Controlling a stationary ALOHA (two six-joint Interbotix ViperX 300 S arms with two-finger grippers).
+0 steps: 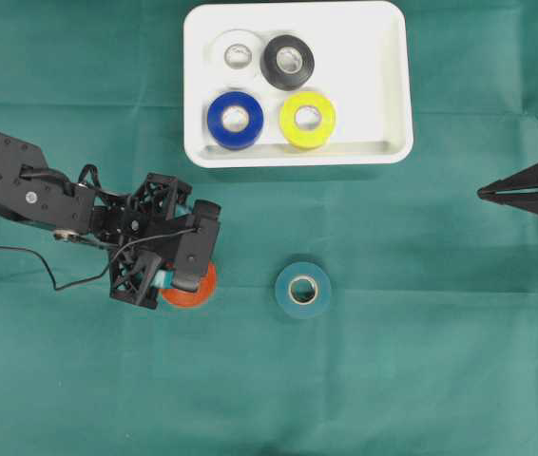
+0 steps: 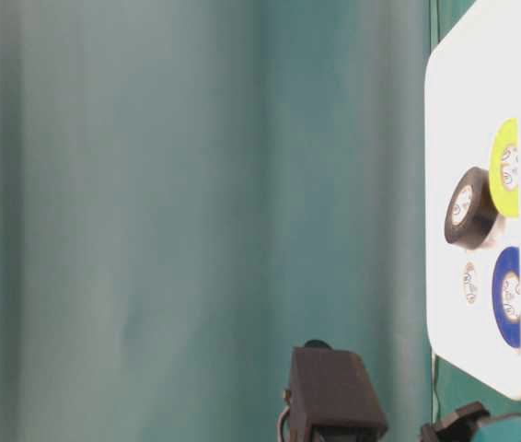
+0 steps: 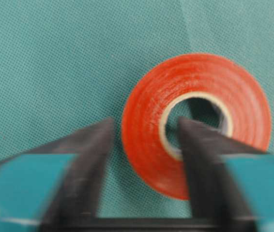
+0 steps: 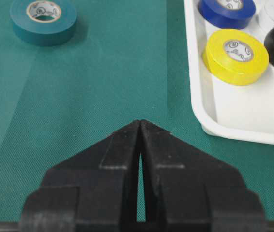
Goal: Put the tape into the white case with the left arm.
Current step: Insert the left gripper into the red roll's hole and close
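A red tape roll (image 1: 199, 293) (image 3: 146, 145) lies flat on the green cloth, below and left of the white case (image 1: 393, 95). My left gripper (image 1: 185, 285) (image 3: 145, 121), with teal bands, points down over it. One finger (image 3: 195, 145) is inside the roll's core hole and the other finger (image 3: 96, 145) stands just outside the roll's wall, a thin strip of cloth showing between them. Both fingers are out of focus. A teal tape roll (image 1: 303, 290) (image 4: 43, 19) lies to the right of the red one. My right gripper (image 1: 483, 193) (image 4: 140, 122) is shut and empty at the right edge.
The white case (image 4: 243, 116) (image 2: 454, 138) holds a white roll (image 1: 237, 50), a black roll (image 1: 287, 61), a blue roll (image 1: 235, 120) and a yellow roll (image 1: 307, 120), all in its left two-thirds. A loose black cable (image 1: 50, 271) trails from the left arm.
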